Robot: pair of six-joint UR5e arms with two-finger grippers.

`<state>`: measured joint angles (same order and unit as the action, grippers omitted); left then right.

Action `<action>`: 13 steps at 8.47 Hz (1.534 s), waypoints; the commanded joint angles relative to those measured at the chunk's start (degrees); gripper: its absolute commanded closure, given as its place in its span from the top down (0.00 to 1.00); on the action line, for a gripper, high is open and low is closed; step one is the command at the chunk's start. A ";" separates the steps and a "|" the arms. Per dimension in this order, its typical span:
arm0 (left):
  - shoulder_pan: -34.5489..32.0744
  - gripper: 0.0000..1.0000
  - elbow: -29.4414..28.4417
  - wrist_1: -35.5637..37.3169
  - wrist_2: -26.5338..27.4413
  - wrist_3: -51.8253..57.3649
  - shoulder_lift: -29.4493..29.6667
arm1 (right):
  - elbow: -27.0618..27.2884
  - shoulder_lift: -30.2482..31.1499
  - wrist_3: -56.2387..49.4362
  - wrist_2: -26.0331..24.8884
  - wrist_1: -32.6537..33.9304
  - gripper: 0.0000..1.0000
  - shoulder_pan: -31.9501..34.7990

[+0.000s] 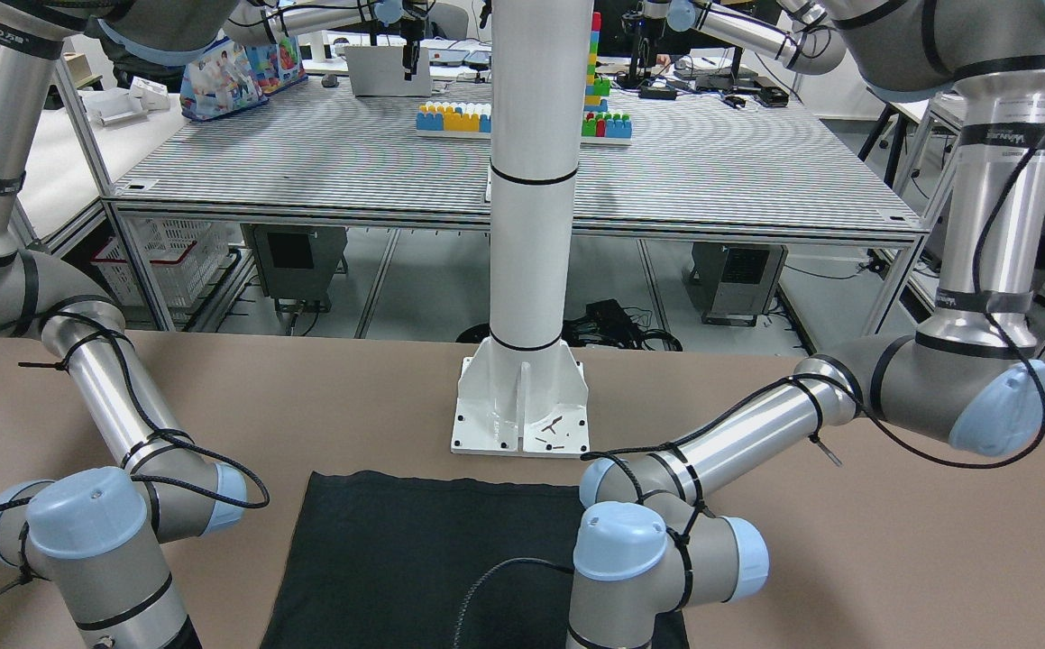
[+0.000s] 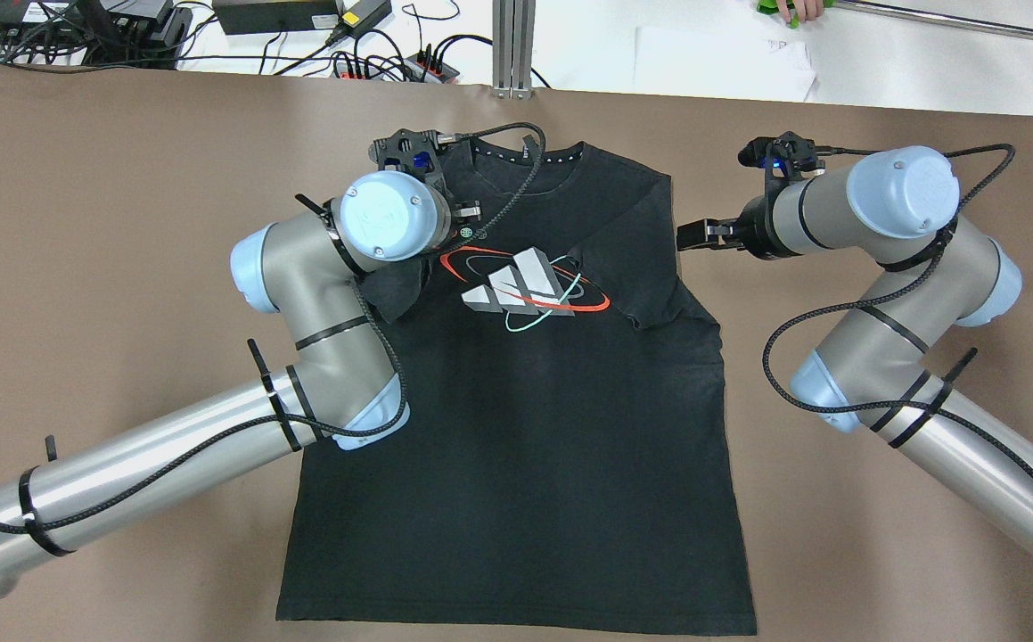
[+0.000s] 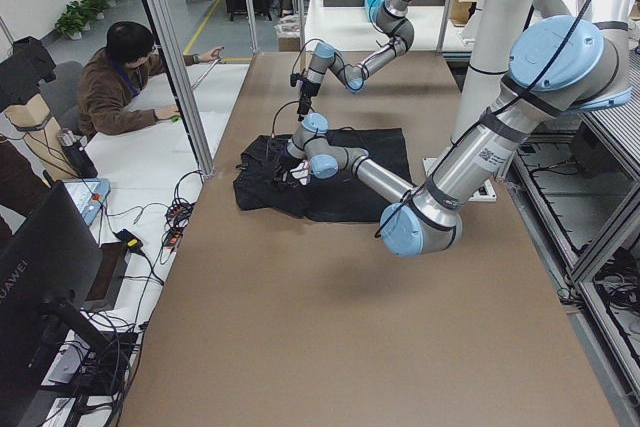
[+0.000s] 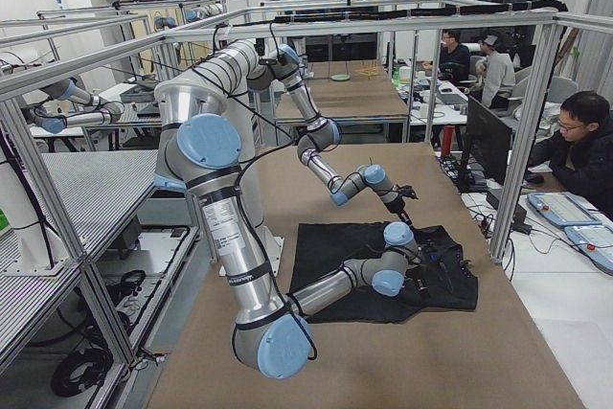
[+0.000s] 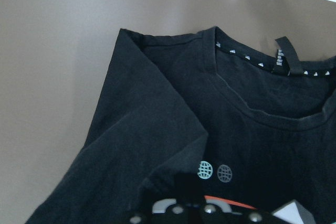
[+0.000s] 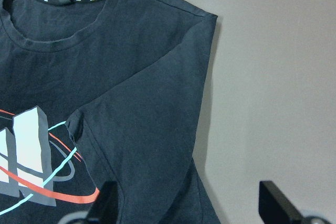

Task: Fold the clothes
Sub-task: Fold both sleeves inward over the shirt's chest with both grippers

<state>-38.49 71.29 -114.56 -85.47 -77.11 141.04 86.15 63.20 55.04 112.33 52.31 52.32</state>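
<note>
A black T-shirt (image 2: 525, 428) with a red, white and teal chest print lies flat on the brown table, collar at the far side; it also shows in the front view (image 1: 414, 559). Both sleeves are folded inward onto the chest. My left gripper (image 5: 186, 192) hangs over the shirt's left shoulder, its fingers together at the folded sleeve's hem, seemingly pinching it; the overhead view hides it under the wrist. My right gripper (image 2: 690, 234) is open and empty, just off the shirt's right shoulder edge, with its fingers (image 6: 107, 203) spread wide above the folded right sleeve (image 6: 157, 108).
The white pillar's base (image 1: 519, 415) stands on the table just behind the shirt's bottom hem. Cables and power strips (image 2: 373, 53) lie beyond the far table edge. Operators sit past that edge (image 3: 120, 87). Bare brown table (image 2: 881, 89) surrounds the shirt.
</note>
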 commanded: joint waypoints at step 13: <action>-3.96 1.00 36.78 9.70 -14.99 -5.65 -19.92 | 23.35 13.07 8.75 10.19 9.67 0.94 -3.86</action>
<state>-42.33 103.05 -106.20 -100.28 -78.22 123.34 108.00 73.39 61.62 122.61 63.08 51.77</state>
